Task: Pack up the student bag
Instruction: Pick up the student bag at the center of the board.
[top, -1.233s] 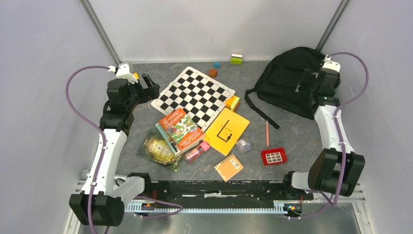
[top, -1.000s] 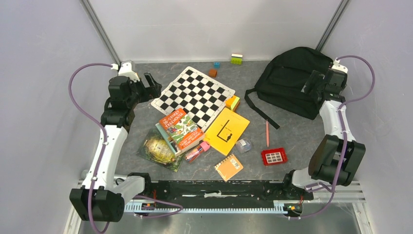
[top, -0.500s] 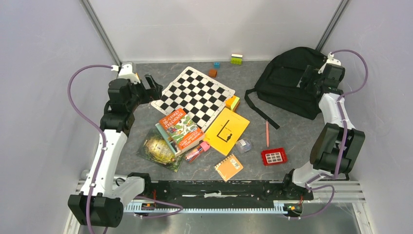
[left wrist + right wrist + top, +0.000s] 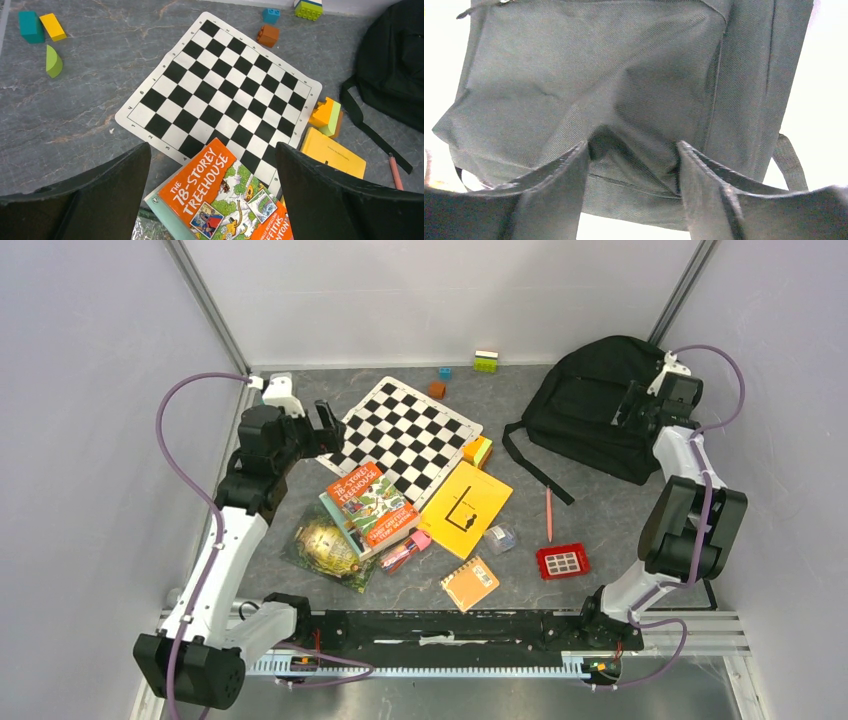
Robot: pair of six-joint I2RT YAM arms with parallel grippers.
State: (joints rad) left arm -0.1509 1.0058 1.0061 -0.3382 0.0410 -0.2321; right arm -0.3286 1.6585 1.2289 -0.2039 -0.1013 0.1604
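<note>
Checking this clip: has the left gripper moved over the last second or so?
Yes. The left gripper has shifted to the right in the top view, ending closer to the left edge of the chessboard, which stayed put.

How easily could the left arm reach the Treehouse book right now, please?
Probably yes: the left gripper hangs open close over the Treehouse book, which lies uppermost with nothing covering it.

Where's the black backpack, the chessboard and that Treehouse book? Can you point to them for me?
student bag (image 4: 590, 405): overhead view, on its front pocket panel.
chessboard (image 4: 400, 435): overhead view, on the middle squares.
Treehouse book (image 4: 197, 184): left wrist view, on the orange title band.
</note>
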